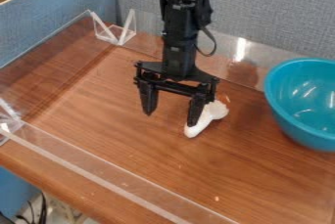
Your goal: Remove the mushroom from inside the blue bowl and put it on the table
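From where I stand there is only one view, looking down at the table (92,101) from the front. The table is reddish-brown wood, and it has low clear walls (66,42) along its edges. A black robot arm (181,22) comes down from the top of the view, near the middle. At its end is the claw (173,110), and it points straight down at the wood. The claw is wide open, with its two black fingers (148,103) far apart, and there is nothing between them. The finger tips sit just above the table or right on it; I cannot tell which. The mushroom (201,122) lies on its side on the table, out of the bowl. It is small and cream-white. It is just beside the claw's finger on the right side of the view, very near the tip, but I cannot tell if they touch. Its reddish cap is hard to make out from here. The blue bowl (305,101) stands on the table at the right edge of the view, well apart from the mushroom. It is big, round and shiny inside. Part of the bowl is cut off by the edge of the view.
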{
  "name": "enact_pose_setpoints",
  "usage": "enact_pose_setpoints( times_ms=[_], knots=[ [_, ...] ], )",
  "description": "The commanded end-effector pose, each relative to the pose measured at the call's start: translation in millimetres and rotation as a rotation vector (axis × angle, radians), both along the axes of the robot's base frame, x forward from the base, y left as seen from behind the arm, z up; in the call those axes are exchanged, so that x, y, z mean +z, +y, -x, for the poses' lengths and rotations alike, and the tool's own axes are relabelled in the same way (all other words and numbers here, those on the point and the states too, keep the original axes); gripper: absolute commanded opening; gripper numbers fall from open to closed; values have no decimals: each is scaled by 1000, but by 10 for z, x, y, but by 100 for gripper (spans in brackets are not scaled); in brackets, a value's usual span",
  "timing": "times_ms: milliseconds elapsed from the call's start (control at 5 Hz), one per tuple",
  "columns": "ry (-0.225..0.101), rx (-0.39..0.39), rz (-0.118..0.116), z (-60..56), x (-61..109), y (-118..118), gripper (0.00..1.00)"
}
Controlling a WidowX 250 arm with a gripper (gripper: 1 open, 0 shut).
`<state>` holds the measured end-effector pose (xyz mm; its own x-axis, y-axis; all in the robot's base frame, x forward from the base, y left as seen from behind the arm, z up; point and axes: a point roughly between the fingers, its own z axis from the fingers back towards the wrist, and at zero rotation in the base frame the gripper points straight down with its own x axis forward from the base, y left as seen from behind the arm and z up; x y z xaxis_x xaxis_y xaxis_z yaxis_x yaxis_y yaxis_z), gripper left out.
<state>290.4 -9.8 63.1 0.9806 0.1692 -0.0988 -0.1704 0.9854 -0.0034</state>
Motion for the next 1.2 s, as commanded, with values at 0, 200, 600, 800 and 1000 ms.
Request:
enact_pose_setpoints(
  times_ms=[0, 200, 600, 800, 1000],
  knots=[
    [-100, -10, -2, -132, 340, -45, 100],
    [-105, -73, 0, -195, 307, -65, 100],
    [-111, -127, 4, -243, 146, -118, 100],
    [-115, -123, 5, -227, 57, -157, 100],
    [-122, -77, 5, -170, 102, -174, 100]
  ],
)
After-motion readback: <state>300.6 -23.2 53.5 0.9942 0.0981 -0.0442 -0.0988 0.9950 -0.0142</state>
